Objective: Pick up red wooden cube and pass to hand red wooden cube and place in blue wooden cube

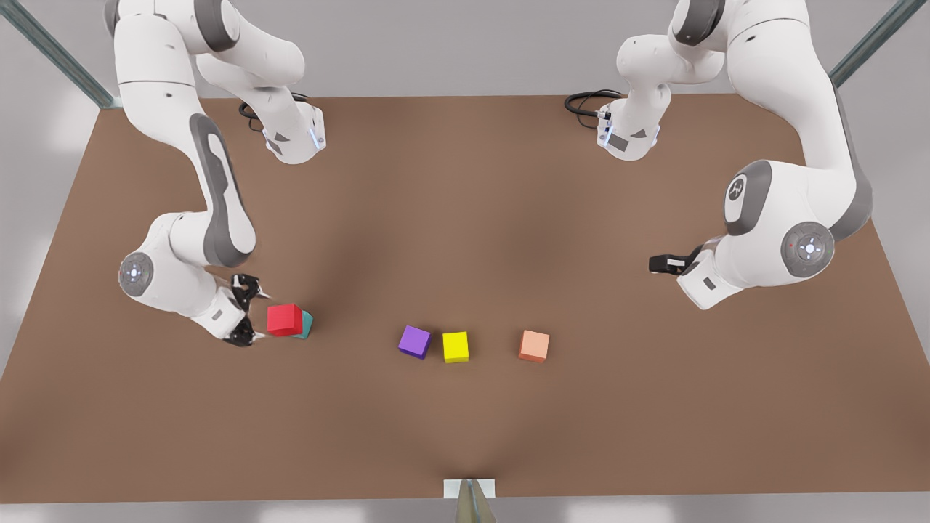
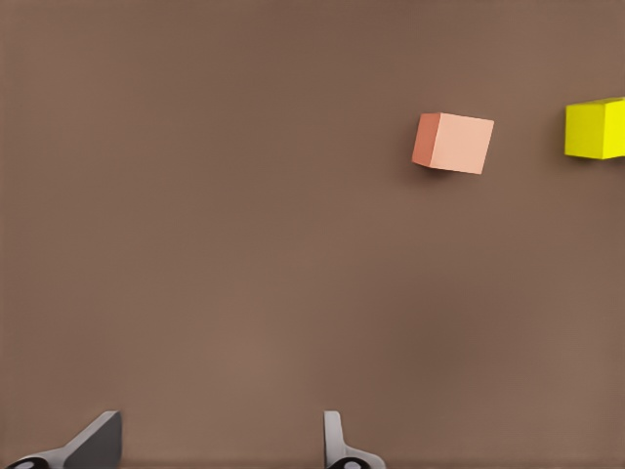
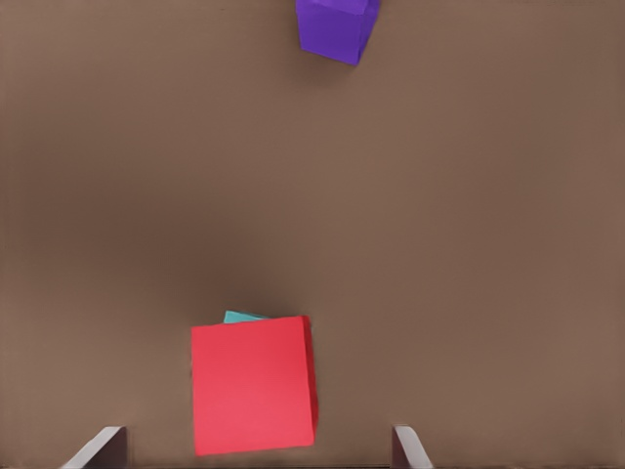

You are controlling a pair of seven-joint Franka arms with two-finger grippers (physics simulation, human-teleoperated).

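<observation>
Front view: red wooden cube atop blue wooden cube, unlabelled.

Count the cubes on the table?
5. Red cube stacked on the teal cube by the right gripper; purple, yellow and salmon in a row.

brown table, five cubes
</observation>
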